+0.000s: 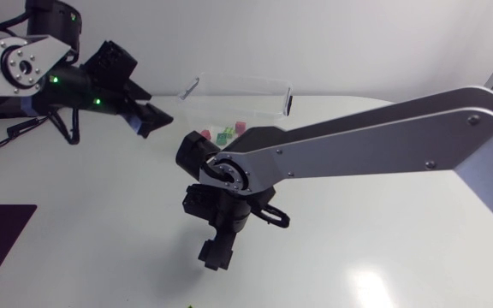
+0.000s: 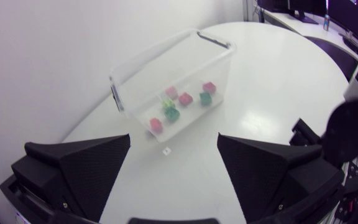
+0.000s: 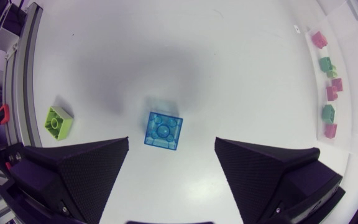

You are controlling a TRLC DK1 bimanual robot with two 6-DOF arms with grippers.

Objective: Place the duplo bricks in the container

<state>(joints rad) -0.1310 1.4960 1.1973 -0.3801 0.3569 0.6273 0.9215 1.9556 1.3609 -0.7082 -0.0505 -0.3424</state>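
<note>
— Blue brick (image 3: 163, 130) first: where does it lie?

— Flat on the white table (image 3: 241, 74), straight below the right pincer (image 3: 171, 158). In the right wrist view it sits just ahead of the gap between the two black fingers (image 3: 73, 174), roughly centred on that gap and touching neither of them.

— And how does that pincer stand?

— Spread wide, with nothing in it. It hangs above the table pointing down, and in the head view it hides the brick beneath it.

— Any other loose brick?

— One lime-green brick (image 3: 58, 122), also on the table. It lies off to one side, ahead of one finger, near the table's edge and well apart from the blue one.

— Where is the container?

— A clear plastic container (image 2: 216, 53) stands at the far side of the table. Several pink and green bricks (image 2: 185, 98) lie on its floor. Seen from the right wrist, it is well apart from the blue brick.

— The left pincer?

— The left pincer (image 2: 174, 152) is likewise wide open and empty. It is held above the table, with the container ahead of its fingers, near but not touching.
</note>
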